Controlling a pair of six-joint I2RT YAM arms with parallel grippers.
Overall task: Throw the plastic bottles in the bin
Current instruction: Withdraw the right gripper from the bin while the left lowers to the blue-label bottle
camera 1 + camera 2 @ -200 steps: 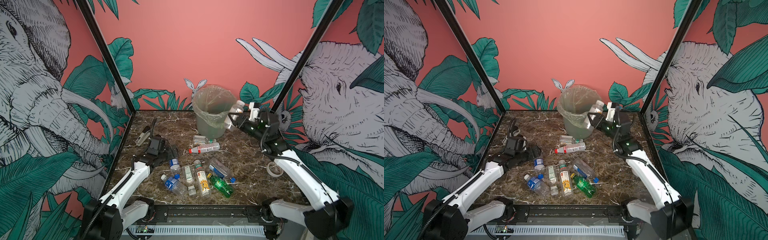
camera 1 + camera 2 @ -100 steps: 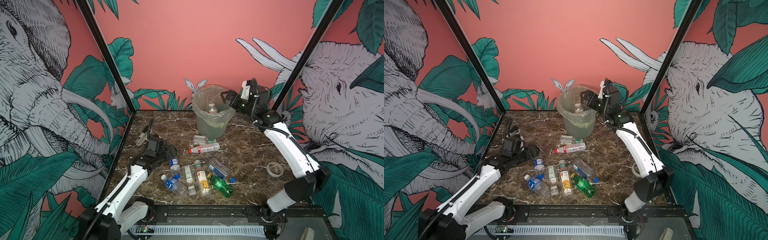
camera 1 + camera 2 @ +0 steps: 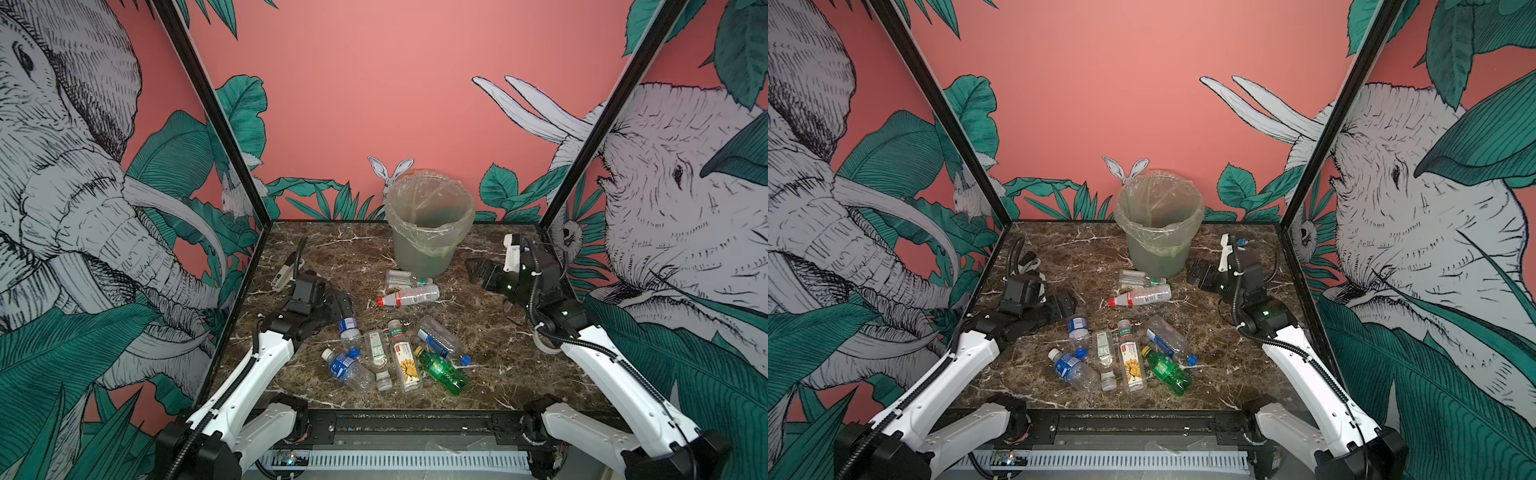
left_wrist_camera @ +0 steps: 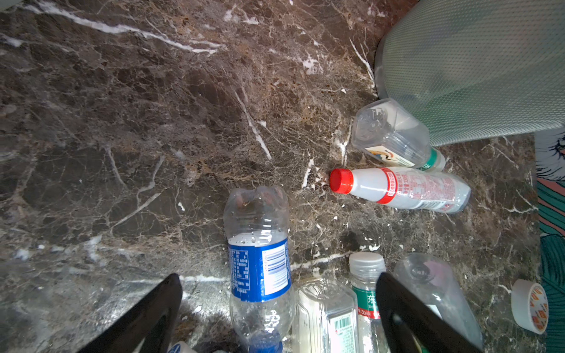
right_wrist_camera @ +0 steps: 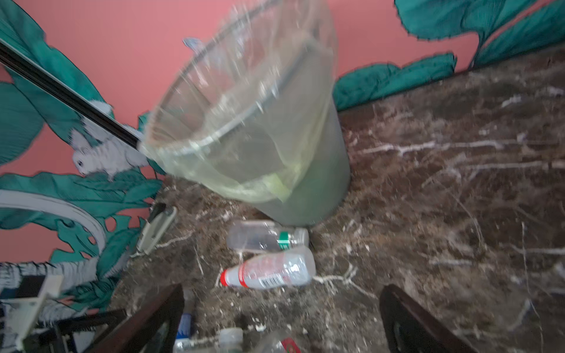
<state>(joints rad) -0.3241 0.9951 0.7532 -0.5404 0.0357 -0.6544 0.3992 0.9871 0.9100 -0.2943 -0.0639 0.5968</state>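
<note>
The round, pale grey-green translucent plastic bin (image 3: 415, 259), lined with a crinkly clear bag (image 3: 430, 245) folded over its rim, stands at the far middle of the dark brown marble tabletop (image 3: 498, 365). I judge it was put there so either arm can reach it. I cannot make out what lies inside it.

The plastic bottles that I can see all lie on their sides on the table. Two rest at the bin's foot. A clear bottle with a green band (image 3: 405, 279) lies close against the bin, and a white bottle with a red cap (image 3: 409, 296) lies just nearer. The others huddle in the near middle, among them a green bottle (image 3: 442, 370) and a yellow-labelled bottle (image 3: 405, 361).

The left gripper (image 3: 344, 300) hangs low over the left edge of that huddle, spread wide and empty. In its wrist view a clear bottle with a blue label (image 4: 260, 269) lies between the fingers (image 4: 146, 311), so this looks like the line-up for a pick. Neighbouring bottles crowd in on one side, and a careless close might catch one of them too.

The right gripper (image 3: 473, 272) hangs raised to the right of the bin, also spread wide and carrying nothing. It faces the pair at the bin's foot, and the red-capped one seems its likeliest target.

A white-and-black stapler (image 3: 282, 274) at the far left and a translucent tape roll (image 3: 546, 343) at the right lie apart from the bottles and are no part of the job.
</note>
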